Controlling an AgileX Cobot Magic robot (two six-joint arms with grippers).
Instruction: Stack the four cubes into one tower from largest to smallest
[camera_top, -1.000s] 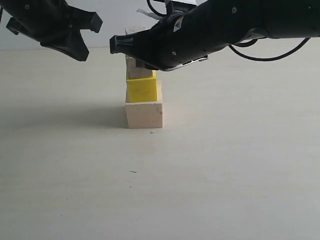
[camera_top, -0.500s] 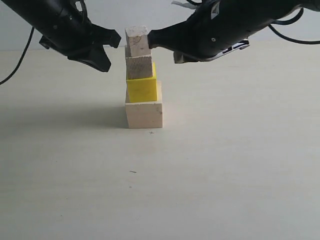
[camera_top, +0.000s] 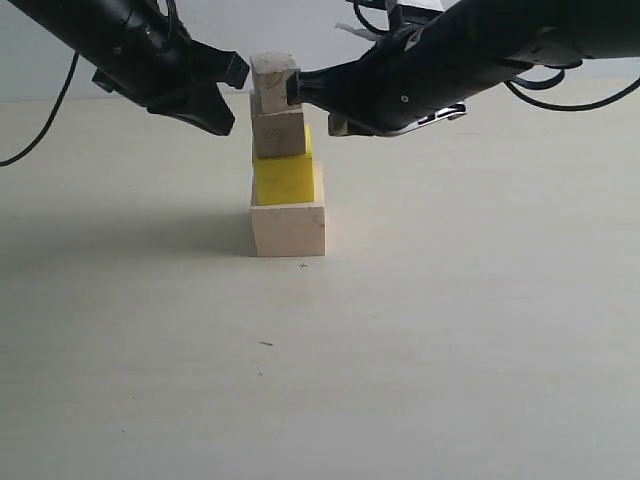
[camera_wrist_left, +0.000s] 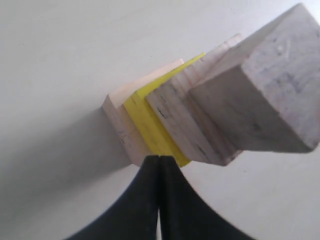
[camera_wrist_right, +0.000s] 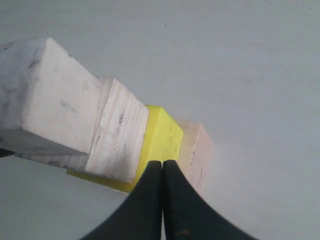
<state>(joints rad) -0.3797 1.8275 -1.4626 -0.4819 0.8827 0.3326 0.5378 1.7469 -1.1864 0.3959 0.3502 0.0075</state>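
Observation:
The tower stands mid-table in the exterior view: largest pale wood cube (camera_top: 288, 229), yellow cube (camera_top: 285, 181), layered-grain wood cube (camera_top: 280, 134), and smallest cube (camera_top: 273, 80) on top, turned slightly askew. My left gripper (camera_top: 240, 70) is shut, its tip just left of the top cube. My right gripper (camera_top: 298, 90) is shut with its tip a little right of the tower. The left wrist view shows the shut gripper (camera_wrist_left: 159, 158) over the yellow cube (camera_wrist_left: 150, 127). The right wrist view shows the shut gripper (camera_wrist_right: 162, 163) by the yellow cube (camera_wrist_right: 162, 134).
The pale tabletop (camera_top: 450, 330) stretches around the tower, with a small dark speck (camera_top: 266, 344) in front. Black cables (camera_top: 560, 100) hang from the right arm, and both arms reach in over the tower's sides.
The right arm drew back off the tower's top, then its tip came back a little toward the smallest cube. The left gripper lowered and moved right toward that cube.

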